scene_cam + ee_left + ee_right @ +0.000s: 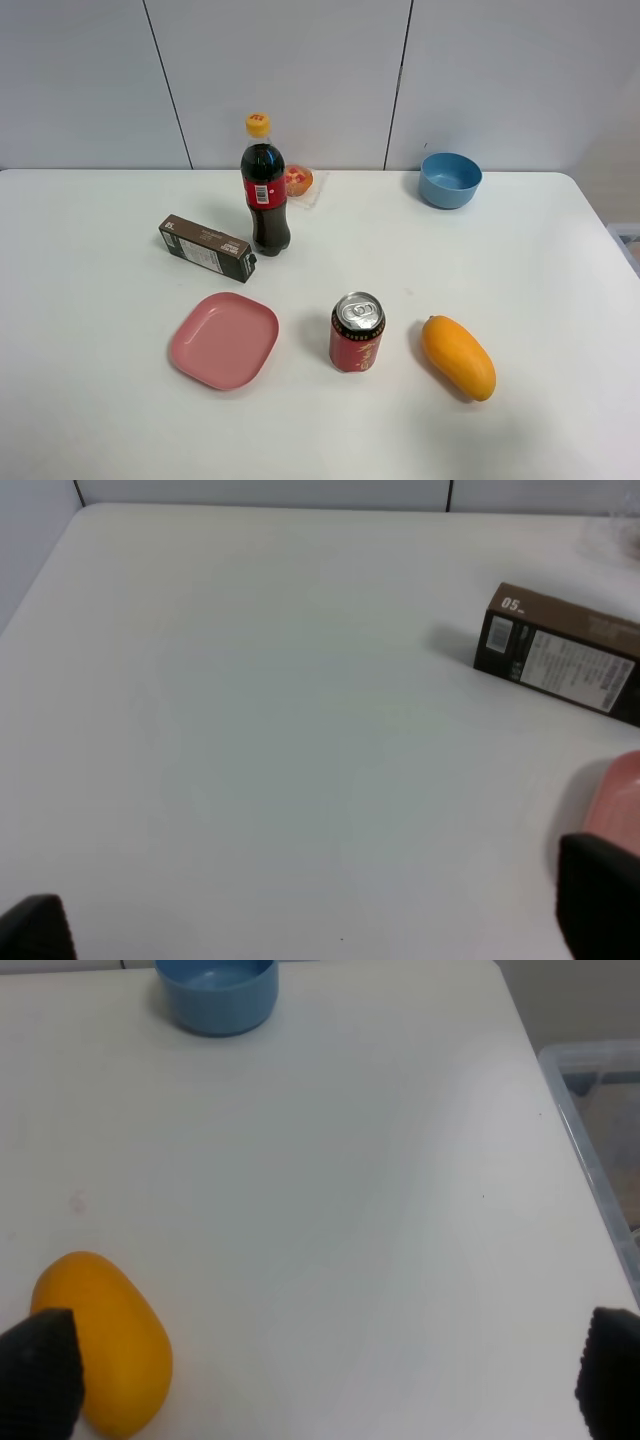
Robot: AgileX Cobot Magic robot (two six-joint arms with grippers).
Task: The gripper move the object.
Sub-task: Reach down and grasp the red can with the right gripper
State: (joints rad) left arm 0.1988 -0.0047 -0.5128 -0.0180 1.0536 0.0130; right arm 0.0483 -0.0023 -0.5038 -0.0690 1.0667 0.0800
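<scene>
Surfaces: smooth white table; glossy pink squarish plate; matte brown carton; smooth orange mango; round blue bowl; dark plastic cola bottle, yellow cap.
Can: small red cylinder, silver pull-tab top, yellow characters, upright.
Can location: front middle of table, between plate and mango, touching neither.
Counts: one of each item; two claws.
Left gripper: black fingertips wide apart, nothing between.
Right gripper: textured black fingertips spread wide, empty; mango beside one tip.
</scene>
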